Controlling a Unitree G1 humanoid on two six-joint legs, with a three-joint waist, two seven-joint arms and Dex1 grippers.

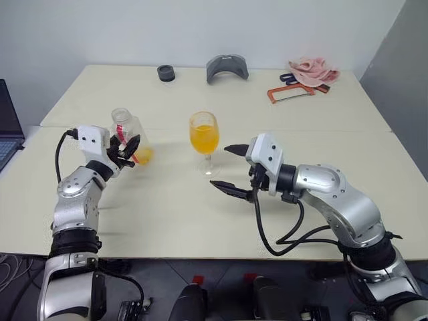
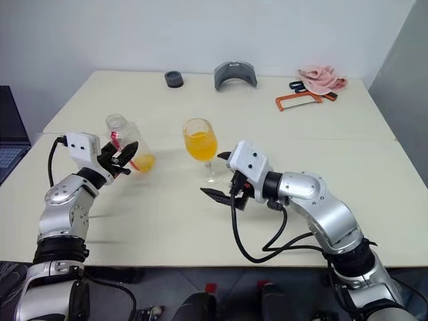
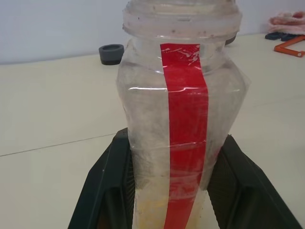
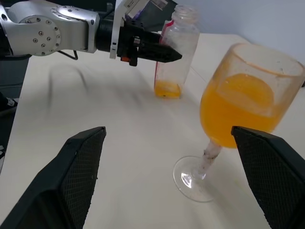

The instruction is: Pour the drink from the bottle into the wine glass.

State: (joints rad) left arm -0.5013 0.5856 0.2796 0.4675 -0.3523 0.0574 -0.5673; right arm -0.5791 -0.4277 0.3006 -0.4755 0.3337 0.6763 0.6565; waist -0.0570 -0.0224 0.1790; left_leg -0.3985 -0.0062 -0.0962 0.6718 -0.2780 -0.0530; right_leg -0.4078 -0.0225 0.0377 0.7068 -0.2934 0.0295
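Cream table (image 1: 167, 200): my L gripper (image 1: 127, 152) clamps bottle (image 1: 130, 134) upright, drink (image 1: 143, 156) dregs inside. Wine glass (image 1: 204, 142) mid-table, approx half full. R gripper (image 1: 229, 170) spread wide beside glass, not touching.

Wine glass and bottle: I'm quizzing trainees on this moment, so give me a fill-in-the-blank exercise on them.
1. The wine glass holds a drink coloured ____.
2. The left pincer is shut on the ____.
3. The bottle has almost no drink left and has no ____ on its mouth.
4. The right pincer stands ____ beside the glass's foot.

Missing: orange; bottle; cap; open
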